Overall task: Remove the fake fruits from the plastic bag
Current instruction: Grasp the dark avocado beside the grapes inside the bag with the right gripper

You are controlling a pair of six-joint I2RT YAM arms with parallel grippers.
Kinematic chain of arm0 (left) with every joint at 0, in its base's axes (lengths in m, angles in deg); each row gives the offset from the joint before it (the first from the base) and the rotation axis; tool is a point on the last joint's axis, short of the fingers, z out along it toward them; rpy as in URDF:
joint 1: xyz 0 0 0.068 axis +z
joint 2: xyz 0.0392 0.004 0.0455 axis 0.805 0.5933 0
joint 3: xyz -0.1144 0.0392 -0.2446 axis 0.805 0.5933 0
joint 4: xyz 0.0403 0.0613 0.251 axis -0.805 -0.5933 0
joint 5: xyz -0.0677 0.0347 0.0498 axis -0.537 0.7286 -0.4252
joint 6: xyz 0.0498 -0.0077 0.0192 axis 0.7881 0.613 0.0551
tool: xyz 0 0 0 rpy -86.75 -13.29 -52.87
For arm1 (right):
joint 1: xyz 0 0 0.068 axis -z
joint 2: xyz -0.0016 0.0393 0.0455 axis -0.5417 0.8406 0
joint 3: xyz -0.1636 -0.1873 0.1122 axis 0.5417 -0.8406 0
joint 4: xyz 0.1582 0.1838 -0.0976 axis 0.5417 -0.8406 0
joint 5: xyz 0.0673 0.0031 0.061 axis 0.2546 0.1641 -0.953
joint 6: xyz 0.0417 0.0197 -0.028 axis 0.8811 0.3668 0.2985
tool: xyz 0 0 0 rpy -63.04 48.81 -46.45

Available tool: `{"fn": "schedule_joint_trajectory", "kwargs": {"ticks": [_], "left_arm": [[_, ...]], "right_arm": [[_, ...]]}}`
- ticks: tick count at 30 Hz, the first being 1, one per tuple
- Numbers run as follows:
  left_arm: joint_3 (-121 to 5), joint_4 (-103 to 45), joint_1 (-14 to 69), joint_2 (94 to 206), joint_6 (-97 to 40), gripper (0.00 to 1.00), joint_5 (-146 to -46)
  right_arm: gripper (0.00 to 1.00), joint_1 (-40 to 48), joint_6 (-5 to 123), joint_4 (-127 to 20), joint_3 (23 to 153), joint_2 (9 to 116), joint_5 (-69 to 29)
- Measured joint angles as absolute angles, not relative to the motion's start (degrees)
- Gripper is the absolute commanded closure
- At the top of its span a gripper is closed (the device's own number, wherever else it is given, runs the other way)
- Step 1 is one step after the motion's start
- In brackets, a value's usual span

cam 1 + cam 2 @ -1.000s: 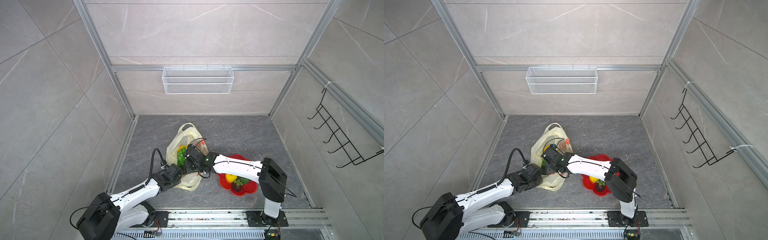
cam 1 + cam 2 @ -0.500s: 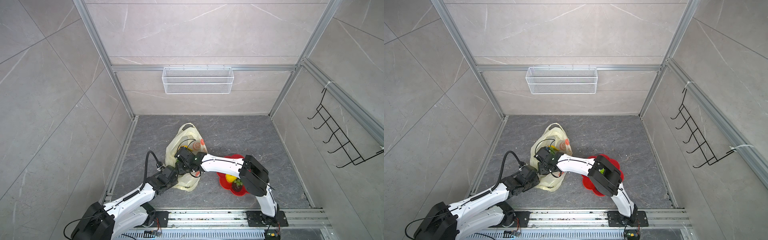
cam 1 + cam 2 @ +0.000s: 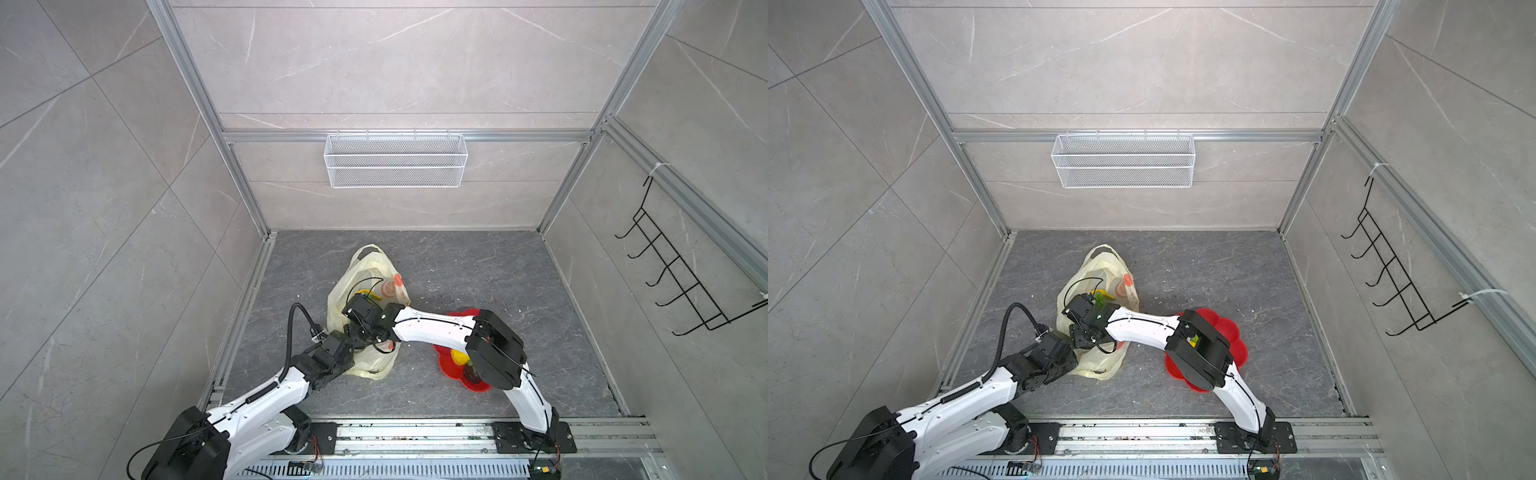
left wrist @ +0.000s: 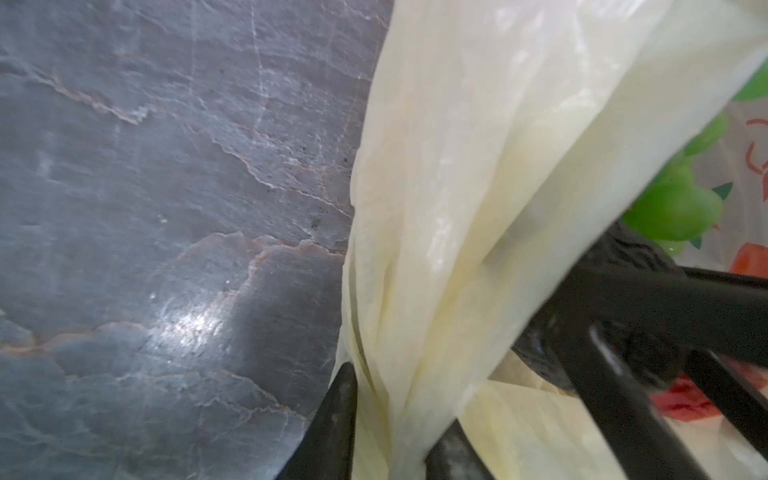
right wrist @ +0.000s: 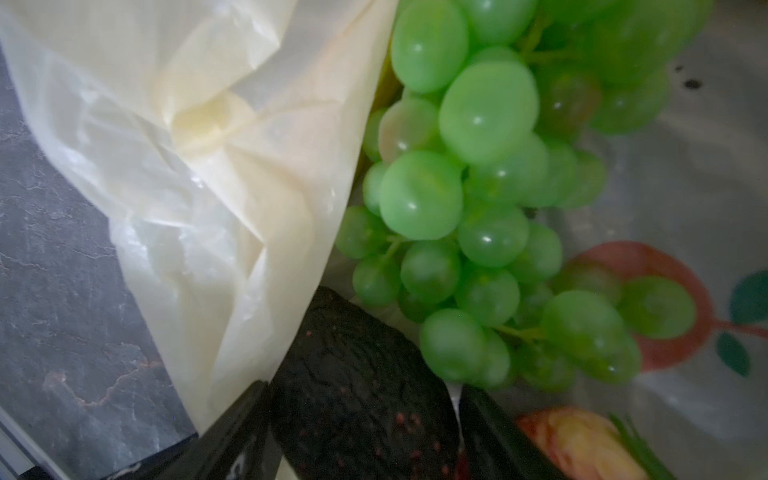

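Observation:
The pale-yellow plastic bag (image 3: pixel 360 272) (image 3: pixel 1096 266) lies on the dark floor in both top views. My left gripper (image 4: pixel 395 399) (image 3: pixel 351 353) is shut on a bunched fold at the bag's near edge. My right gripper (image 5: pixel 363 388) (image 3: pixel 356 334) reaches across into the bag's mouth. It is open, with a dark brown piece (image 5: pixel 357 399) between its fingers and a thin gap on one side. The green grape bunch (image 5: pixel 478 187) lies just beyond, and a red-yellow fruit (image 5: pixel 582 440) beside it. A yellow banana (image 3: pixel 372 296) shows in the opening.
A red flower-shaped plate (image 3: pixel 451 370) (image 3: pixel 1235 332) sits to the right of the bag, under my right arm, holding a yellow citrus (image 3: pixel 458 356). A white wire basket (image 3: pixel 395 166) hangs on the back wall, and a black hook rack (image 3: pixel 681 282) on the right wall.
My right gripper has moved slightly left in the bag's mouth. My left arm has drawn back slightly, still holding the bag.

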State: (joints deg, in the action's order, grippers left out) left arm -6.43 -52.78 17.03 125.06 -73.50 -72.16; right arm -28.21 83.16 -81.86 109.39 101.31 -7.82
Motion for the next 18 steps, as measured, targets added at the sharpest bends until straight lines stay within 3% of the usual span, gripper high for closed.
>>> {"fn": "schedule_joint_trajectory", "kwargs": {"ticks": [9, 18], "left_arm": [[-6.4, -52.8, 17.3, 125.0, -73.5, 0.74, -72.1], [-6.4, -52.8, 17.3, 125.0, -73.5, 0.74, -72.1]], "right_arm": [[0.41, -28.2, 82.5, -81.4, 109.9, 101.7, -8.7], [0.46, -28.4, 82.1, -81.6, 108.2, 99.3, -8.7]]}}
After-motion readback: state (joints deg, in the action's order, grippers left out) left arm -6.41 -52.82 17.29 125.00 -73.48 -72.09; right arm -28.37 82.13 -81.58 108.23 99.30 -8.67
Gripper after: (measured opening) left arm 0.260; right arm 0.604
